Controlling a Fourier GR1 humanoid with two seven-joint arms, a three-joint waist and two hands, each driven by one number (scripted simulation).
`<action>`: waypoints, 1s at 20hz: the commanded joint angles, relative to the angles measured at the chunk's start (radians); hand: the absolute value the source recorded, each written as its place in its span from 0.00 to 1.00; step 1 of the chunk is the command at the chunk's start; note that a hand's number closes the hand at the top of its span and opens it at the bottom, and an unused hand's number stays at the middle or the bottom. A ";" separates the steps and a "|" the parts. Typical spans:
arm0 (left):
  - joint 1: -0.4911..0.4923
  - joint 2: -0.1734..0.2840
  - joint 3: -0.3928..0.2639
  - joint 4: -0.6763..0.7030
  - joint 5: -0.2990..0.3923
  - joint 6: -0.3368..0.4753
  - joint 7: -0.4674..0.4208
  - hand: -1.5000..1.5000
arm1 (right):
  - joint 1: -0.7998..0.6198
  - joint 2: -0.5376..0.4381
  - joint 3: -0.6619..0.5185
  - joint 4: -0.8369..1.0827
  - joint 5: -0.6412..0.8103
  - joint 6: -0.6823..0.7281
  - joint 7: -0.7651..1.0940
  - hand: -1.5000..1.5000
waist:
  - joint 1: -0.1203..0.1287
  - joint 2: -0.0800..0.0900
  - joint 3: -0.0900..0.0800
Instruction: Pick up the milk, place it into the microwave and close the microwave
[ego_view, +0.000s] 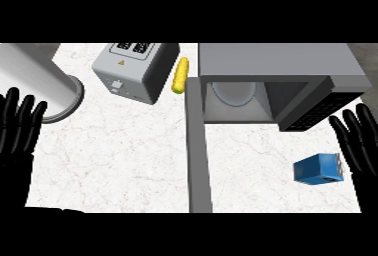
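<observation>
Both hands sit nearest the view, fingers straight and spread, holding nothing: the right hand (358, 137) at the right edge and the left hand (18, 131) resting at the left edge. Just left of the right hand's fingers lies the milk (319, 168), a small blue carton tipped on the white counter (111, 160), near and right of the microwave (273, 80). The microwave's cavity is open toward the near side, a pale turntable inside, and its door (198, 150) swings out toward the near edge as a long grey bar. To do the pick well, I judge the right hand should close round the carton's flat blue sides, then lift clear of the cavity's lower lip before moving far and left. Farther left stand a toaster (133, 70), a yellow corn cob (179, 75) and a grey cylinder (44, 85). Markings on the toaster and carton cannot be read.
</observation>
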 joint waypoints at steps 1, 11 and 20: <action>0.056 -0.040 -0.011 -0.019 0.048 -0.001 0.012 0.00 | 0.054 -0.022 -0.012 -0.060 -0.161 0.076 0.051 0.00 | 0.001 0.000 0.001; 0.193 -0.012 0.088 -0.103 0.166 -0.105 -0.001 0.00 | 0.183 0.053 0.005 -0.125 0.000 0.037 -0.020 0.00 | 0.003 0.000 0.001; 0.251 -0.045 0.105 -0.089 0.146 -0.161 -0.064 0.00 | 0.044 0.038 -0.115 0.089 0.046 0.009 -0.030 0.00 | 0.007 0.002 0.001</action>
